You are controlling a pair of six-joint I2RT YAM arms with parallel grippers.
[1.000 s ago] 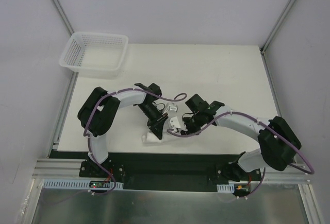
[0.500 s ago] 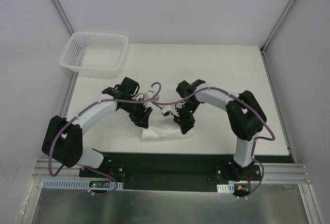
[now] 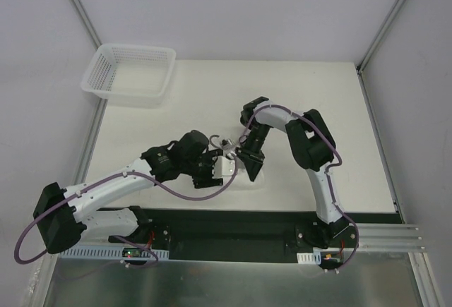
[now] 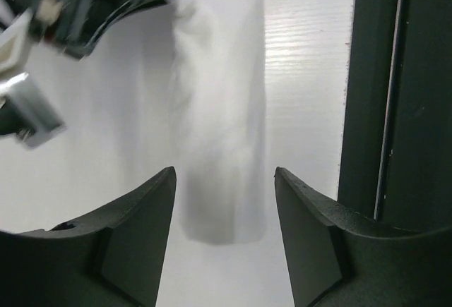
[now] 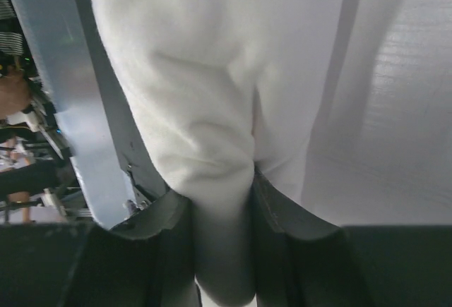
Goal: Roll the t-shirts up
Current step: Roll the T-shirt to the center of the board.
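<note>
Moved: since a second ago my left arm has lifted and the left gripper (image 4: 223, 183) has opened, jaws now above the rolled t-shirt (image 4: 219, 95).
Right gripper (image 5: 220, 215): pinched shut on a fold of the t-shirt.
Position: narrow bundle on the table (image 3: 318, 95), near its front edge.
Progress: rolled, I judge; release left.
Around: basket (image 3: 131, 74) well apart, far-left; both wrists crowd the bundle.

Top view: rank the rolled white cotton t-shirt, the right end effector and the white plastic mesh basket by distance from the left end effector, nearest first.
1. Rolled white cotton t-shirt: right at the left end effector, near the table's front edge.
2. Right end effector: just across the roll, on the right.
3. White plastic mesh basket: far-left corner.
</note>
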